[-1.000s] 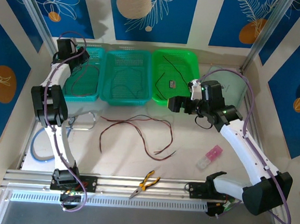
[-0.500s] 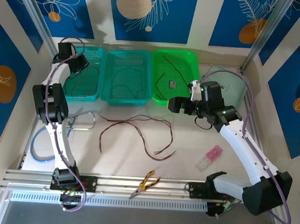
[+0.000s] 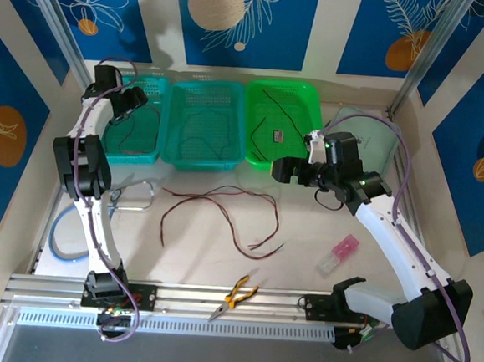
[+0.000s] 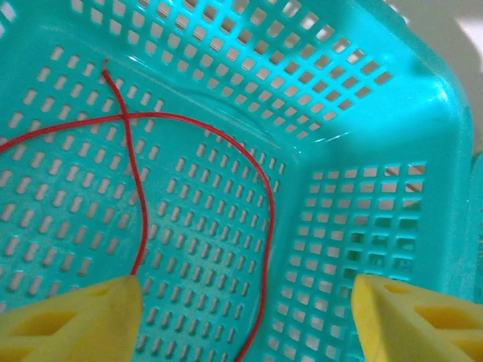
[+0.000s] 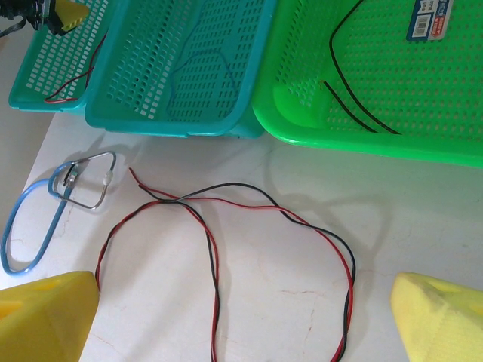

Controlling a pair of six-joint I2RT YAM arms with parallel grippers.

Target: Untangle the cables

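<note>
now, left pincer (image 4: 247, 290) agape over red cable (image 4: 141, 204) (in teal basket (image 4: 377, 136))

L gripper (image 3: 132, 102) has shifted slightly toward the near edge over the left basket (image 3: 148, 153), and its jaws, shut earlier, now stand wide apart, clear of the red cable (image 4: 266, 197) on the basket floor.

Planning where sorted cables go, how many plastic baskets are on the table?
3, in a row along the far edge: left teal basket, middle teal basket, green basket on the right. None looks hidden.
</note>
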